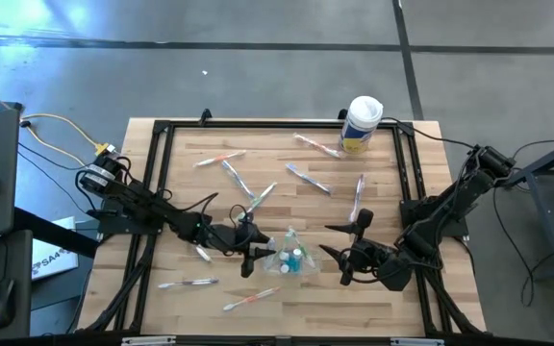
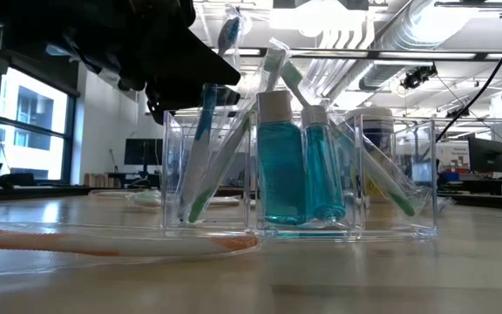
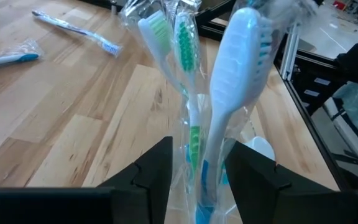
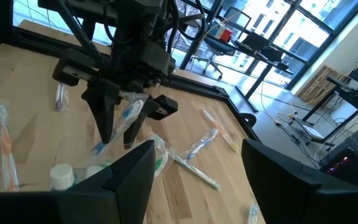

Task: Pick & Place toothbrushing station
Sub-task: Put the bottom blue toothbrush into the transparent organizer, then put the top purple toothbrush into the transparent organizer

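Toothbrushing station (image 1: pixel 289 256), a clear hard-plastic organiser with square compartments, sits at about six o'clock on the pale slatted wood table (image 1: pixel 383 288), between the two arms. In the low view its middle cell holds two small bottles of blue-green liquid (image 2: pixel 301 166) with white caps, and the cells on either side hold wrapped toothbrushes leaning at angles.

The left gripper (image 1: pixel 247 252) hangs just at the station's nine o'clock side, directly over a compartment. Its dark fingers (image 3: pixel 157 171) stand a little apart on either side of a blue-and-white toothbrush (image 3: pixel 232 93) in crinkly clear film, with two green-bristled brushes (image 3: pixel 166 37) beside it. Whether the pads are touching the wrapper cannot be told; the jaws look to be letting go rather than clamping. By my reading, the step in hand is dropping this brush into its slot.

The right gripper (image 1: pixel 347 259) waits at the station's three o'clock side, jaws spread wide, holding nothing.

Next, the left arm would need to lift straight up so the slippery film does not snag and drag the brush back out, then go for one of the loose brushes (image 1: pixel 221 159) scattered from nine to one o'clock. Those are thin, flat-lying and slick, so a low, centred pinch is called for. A white canister (image 1: pixel 362 124) with a yellow label stands at one o'clock, well apart.
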